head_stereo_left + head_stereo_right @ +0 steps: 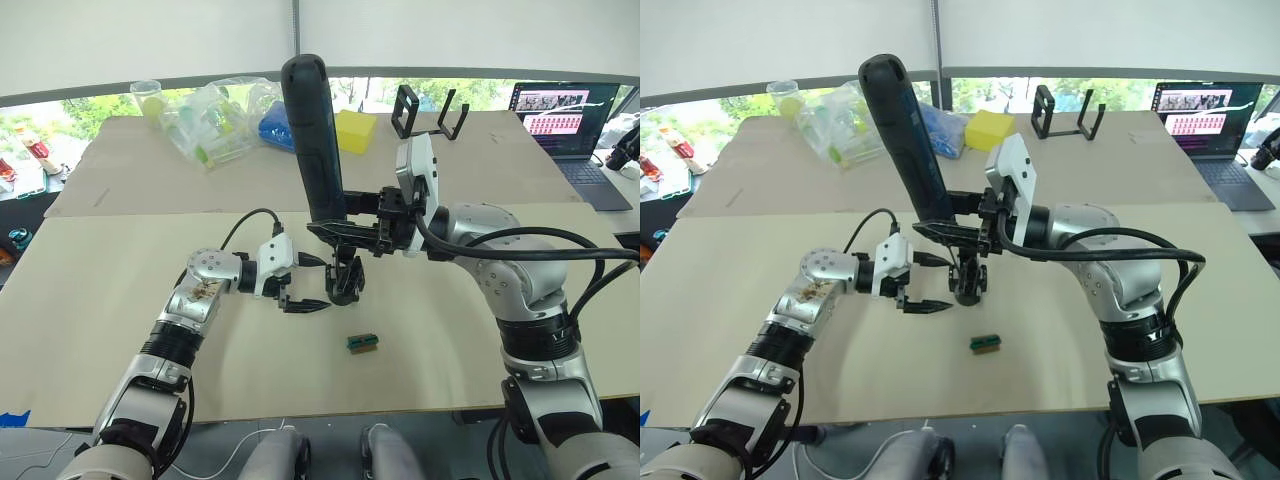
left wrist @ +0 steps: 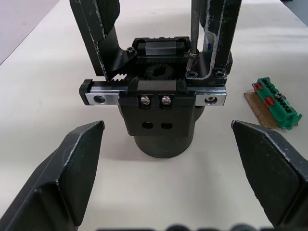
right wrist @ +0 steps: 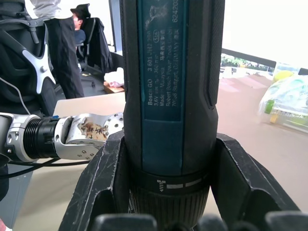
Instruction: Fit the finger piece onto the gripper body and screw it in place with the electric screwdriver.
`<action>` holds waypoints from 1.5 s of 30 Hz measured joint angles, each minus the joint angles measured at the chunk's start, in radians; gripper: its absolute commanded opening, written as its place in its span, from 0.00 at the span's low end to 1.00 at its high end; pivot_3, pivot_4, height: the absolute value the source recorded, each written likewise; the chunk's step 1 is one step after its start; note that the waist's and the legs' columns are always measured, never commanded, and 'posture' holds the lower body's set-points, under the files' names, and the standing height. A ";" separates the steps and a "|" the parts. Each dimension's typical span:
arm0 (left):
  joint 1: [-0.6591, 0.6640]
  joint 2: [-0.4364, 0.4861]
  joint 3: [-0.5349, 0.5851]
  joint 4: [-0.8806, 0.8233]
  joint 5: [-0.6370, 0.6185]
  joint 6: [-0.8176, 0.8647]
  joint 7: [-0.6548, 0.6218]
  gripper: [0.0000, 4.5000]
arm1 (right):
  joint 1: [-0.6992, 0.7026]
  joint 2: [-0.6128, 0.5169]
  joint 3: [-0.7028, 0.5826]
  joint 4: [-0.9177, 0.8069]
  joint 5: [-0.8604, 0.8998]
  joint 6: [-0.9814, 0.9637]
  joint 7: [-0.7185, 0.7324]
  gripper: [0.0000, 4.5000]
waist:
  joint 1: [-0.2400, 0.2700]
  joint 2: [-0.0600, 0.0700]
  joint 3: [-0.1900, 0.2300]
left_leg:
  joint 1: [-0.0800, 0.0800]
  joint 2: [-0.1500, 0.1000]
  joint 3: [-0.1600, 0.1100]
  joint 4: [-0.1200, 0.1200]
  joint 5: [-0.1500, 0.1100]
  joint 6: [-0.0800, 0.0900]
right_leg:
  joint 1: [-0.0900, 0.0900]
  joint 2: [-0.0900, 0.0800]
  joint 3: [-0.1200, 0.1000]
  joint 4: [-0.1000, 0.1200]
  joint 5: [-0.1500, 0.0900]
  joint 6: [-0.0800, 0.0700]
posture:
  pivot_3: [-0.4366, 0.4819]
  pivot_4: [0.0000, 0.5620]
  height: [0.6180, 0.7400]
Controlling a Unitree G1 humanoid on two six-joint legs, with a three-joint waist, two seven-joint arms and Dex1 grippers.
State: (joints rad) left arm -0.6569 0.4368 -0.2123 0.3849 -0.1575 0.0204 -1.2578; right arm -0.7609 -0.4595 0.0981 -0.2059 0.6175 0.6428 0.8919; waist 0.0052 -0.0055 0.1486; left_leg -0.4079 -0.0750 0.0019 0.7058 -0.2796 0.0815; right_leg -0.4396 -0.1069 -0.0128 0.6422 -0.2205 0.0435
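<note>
The gripper body (image 1: 345, 283) stands upright on the beige table (image 1: 120, 330), with two black fingers rising from its rail. The finger piece (image 2: 219, 43) sits on that rail beside the other finger. My right gripper (image 1: 345, 230) is shut on the electric screwdriver (image 1: 313, 140), a long black cylinder held nearly upright above the body. Its thin bit (image 2: 192, 26) comes down to a screw at the base of the finger piece. My left gripper (image 1: 303, 284) is open just left of the body, its fingertips (image 2: 82, 149) spread to either side without touching it.
A small green-and-brown block (image 1: 362, 342) lies just in front of the body. At the back of the table are clear bags of parts (image 1: 215, 120), a yellow box (image 1: 356, 130), a black stand (image 1: 430, 112) and a laptop (image 1: 565, 120) at the far right.
</note>
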 measured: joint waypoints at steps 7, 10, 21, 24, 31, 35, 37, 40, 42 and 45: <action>0.000 -0.001 0.000 0.001 0.000 0.000 0.000 1.00 | 0.000 0.003 0.000 0.000 0.000 0.000 -0.001 0.43 | 0.000 0.000 0.000 | 0.000 0.000 0.000 0.000 0.000 0.000 | 0.000 0.000 0.000 0.000 0.000 0.000 | 0.48 0.27 1.00; 0.000 -0.001 0.000 0.001 0.000 0.000 0.000 1.00 | 0.000 0.004 0.000 0.000 0.000 0.000 -0.001 0.43 | 0.000 0.000 0.000 | 0.000 0.000 0.000 0.000 0.000 0.000 | 0.000 0.000 0.000 0.000 0.000 0.000 | 0.48 0.27 1.00; 0.000 -0.001 -0.001 0.001 0.003 0.000 0.000 1.00 | 0.000 0.004 0.000 0.000 0.000 0.000 0.000 0.43 | 0.000 0.000 0.000 | 0.000 0.000 0.000 0.000 0.000 0.000 | 0.000 0.000 0.000 0.000 0.000 0.000 | 0.48 0.27 1.00; 0.000 -0.001 -0.001 0.001 0.003 0.000 0.000 1.00 | 0.000 0.004 0.000 0.000 0.000 0.000 0.000 0.43 | 0.000 0.000 0.000 | 0.000 0.000 0.000 0.000 0.000 0.000 | 0.000 0.000 0.000 0.000 0.000 0.000 | 0.48 0.27 1.00; 0.000 -0.001 -0.001 0.001 0.003 0.000 0.000 1.00 | 0.000 0.014 0.000 0.000 0.000 0.000 -0.003 0.43 | 0.000 0.000 0.000 | 0.000 0.000 0.000 0.000 0.000 0.000 | 0.000 0.000 0.000 0.000 0.000 0.000 | 0.48 0.27 1.00; 0.000 -0.001 -0.001 0.001 0.003 0.000 0.001 1.00 | 0.000 0.015 0.000 0.000 0.000 0.000 -0.005 0.43 | 0.000 0.000 0.000 | 0.000 0.000 0.000 0.000 0.000 0.000 | 0.000 0.000 0.000 0.000 0.000 0.000 | 0.48 0.27 1.00; 0.000 -0.001 -0.001 0.001 0.003 0.000 0.001 1.00 | 0.000 0.015 0.000 0.000 0.000 0.000 -0.005 0.43 | 0.000 0.000 0.000 | 0.000 0.000 0.000 0.000 0.000 0.000 | 0.000 0.000 0.000 0.000 0.000 0.000 | 0.48 0.27 1.00; 0.000 -0.001 -0.001 0.001 0.003 0.000 0.001 1.00 | 0.000 0.015 0.000 -0.001 0.000 0.000 -0.005 0.43 | 0.000 0.000 0.000 | 0.000 0.000 0.000 0.000 0.000 0.000 | 0.000 0.000 0.000 0.000 0.000 0.000 | 0.48 0.27 1.00; 0.000 -0.001 -0.001 0.001 0.003 0.000 0.002 1.00 | 0.000 0.015 0.000 -0.001 -0.001 0.000 -0.004 0.43 | 0.000 0.000 0.000 | 0.000 0.000 0.000 0.000 0.000 0.000 | 0.000 0.000 0.000 0.000 0.000 0.000 | 0.48 0.27 1.00; 0.000 -0.001 -0.001 0.001 0.003 0.000 0.002 1.00 | 0.000 0.014 0.000 -0.001 -0.003 0.000 -0.002 0.43 | 0.000 0.000 0.000 | 0.000 0.000 0.000 0.000 0.000 0.000 | 0.000 0.000 0.000 0.000 0.000 0.000 | 0.48 0.27 1.00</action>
State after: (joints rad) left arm -0.6569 0.4355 -0.2128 0.3854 -0.1540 0.0204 -1.2562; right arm -0.7609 -0.4454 0.0983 -0.2066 0.6143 0.6428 0.8895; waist 0.0051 -0.0055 0.1486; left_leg -0.4079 -0.0750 0.0019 0.7058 -0.2796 0.0815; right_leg -0.4396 -0.1068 -0.0128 0.6423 -0.2205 0.0436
